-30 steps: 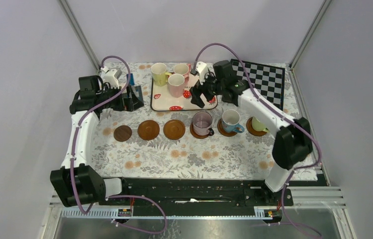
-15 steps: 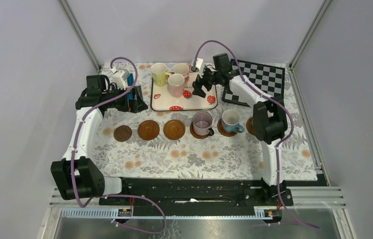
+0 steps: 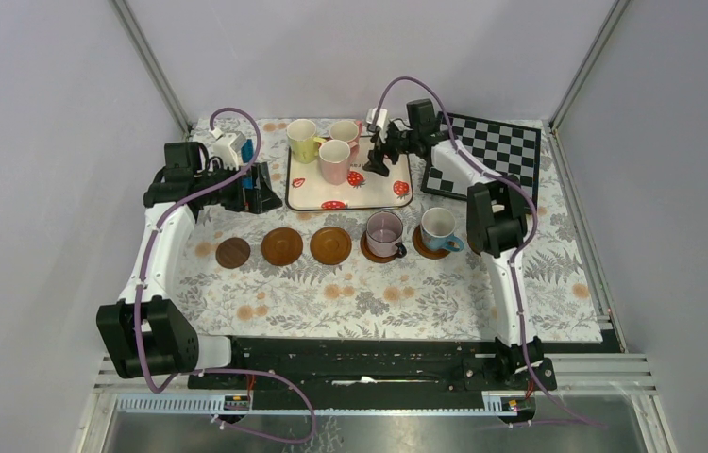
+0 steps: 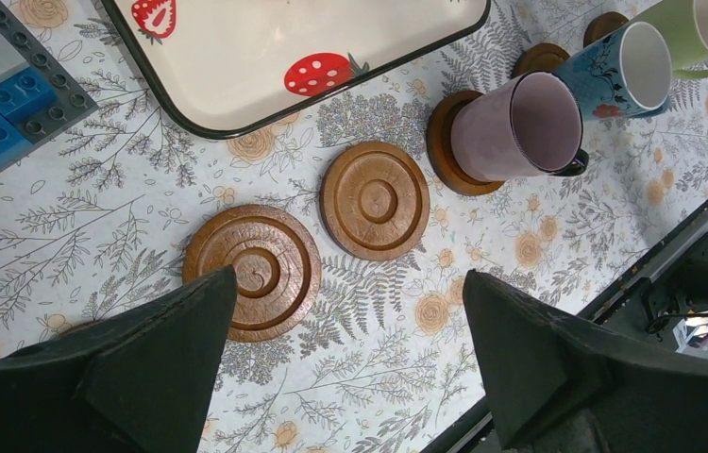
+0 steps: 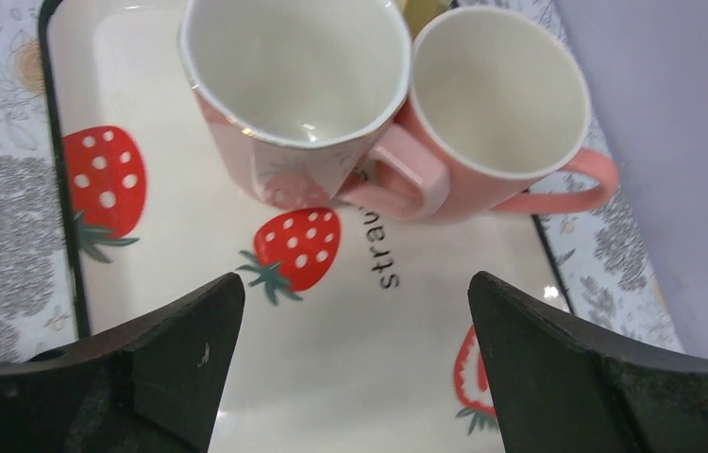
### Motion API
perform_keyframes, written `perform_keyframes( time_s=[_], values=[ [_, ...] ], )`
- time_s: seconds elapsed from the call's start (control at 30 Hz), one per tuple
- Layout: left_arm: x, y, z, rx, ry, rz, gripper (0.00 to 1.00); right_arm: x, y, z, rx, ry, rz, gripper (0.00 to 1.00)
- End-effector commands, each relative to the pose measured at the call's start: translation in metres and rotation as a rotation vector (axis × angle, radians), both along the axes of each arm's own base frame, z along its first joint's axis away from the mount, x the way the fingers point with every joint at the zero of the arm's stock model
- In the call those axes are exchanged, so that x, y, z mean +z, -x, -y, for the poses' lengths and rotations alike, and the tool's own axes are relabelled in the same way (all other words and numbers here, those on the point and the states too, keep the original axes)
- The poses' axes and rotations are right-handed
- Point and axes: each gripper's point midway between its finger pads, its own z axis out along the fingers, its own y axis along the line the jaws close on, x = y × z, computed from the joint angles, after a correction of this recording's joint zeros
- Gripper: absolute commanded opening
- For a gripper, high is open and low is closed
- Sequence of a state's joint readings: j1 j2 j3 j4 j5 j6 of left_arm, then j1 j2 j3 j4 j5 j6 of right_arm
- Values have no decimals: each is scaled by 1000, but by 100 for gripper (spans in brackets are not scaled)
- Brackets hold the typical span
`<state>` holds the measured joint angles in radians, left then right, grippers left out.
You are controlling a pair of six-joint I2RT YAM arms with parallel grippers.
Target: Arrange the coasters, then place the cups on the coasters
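Pale pink cup (image 5: 294,75) sits on the strawberry tray (image 5: 161,283), touching the pink cup (image 5: 497,85). Glazed ceramic: rigid, slippery, chippable, so I'd pinch the rim wall. Right tool (image 5: 355,293) hovers spread right by it, left tool (image 4: 350,293) spread too.

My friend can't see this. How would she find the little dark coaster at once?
Find the white strawberry tray at the back of the flowered table; a row of wooden coasters runs in front of it. The dark coaster is the leftmost in that row, smaller and darker than the two bare coasters beside it.
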<state>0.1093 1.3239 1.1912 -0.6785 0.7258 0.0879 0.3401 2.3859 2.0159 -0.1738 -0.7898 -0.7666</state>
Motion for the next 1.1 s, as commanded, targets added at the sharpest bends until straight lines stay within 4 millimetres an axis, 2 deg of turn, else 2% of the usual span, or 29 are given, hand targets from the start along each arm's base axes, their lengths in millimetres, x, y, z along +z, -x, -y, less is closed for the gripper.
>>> perform_keyframes(
  time_s=[0.0,0.2,0.6,1.07],
  values=[
    [20,-5,5,-26,21,85,99,24,-19,-17,76,-39,120,96],
    [20,-6,5,-26,23,95,99,19,-31,-22,94,-27,129,95],
    [16,-7,7,-33,38,84,99,11,-24,-25,135,-32,112,88],
    [13,-6,8,-31,44,72,99,5,-24,-39,151,-42,130,89]
  ],
)
